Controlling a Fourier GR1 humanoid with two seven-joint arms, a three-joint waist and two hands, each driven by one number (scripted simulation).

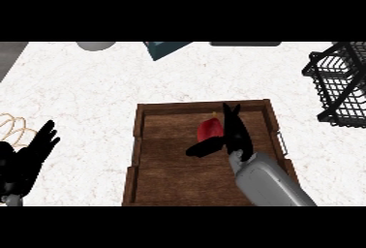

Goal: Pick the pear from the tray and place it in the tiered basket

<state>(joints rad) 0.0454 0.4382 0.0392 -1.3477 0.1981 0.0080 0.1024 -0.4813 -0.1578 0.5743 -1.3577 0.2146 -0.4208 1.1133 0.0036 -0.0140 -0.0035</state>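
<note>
Tray [204, 106] of brown wood lies in the middle of the white speckled counter [85, 87], long side running from near to far. It holds 1 thing: the red pear [208, 130], which sits in the tray's far half, a little right of its centre line.

The right hand [235, 135] comes in over the tray's near right part on a grey forearm. It is open: the fingers are straight and point far, running along the pear's right side, while the thumb spreads out to the left just near of the fruit. Nothing is curled round the pear, and whether the fingers touch it cannot be told.

The tiered basket [336, 82], black wire, stands on the counter's far right, well apart from the tray; what it holds cannot be seen.

The left hand [28, 160] rests at the left edge, open, fingers up, beside some pale wire loops [14, 127]. Along the far edge are a grey round object [97, 45], a teal object [166, 48] and a dark flat object [245, 43].
</note>
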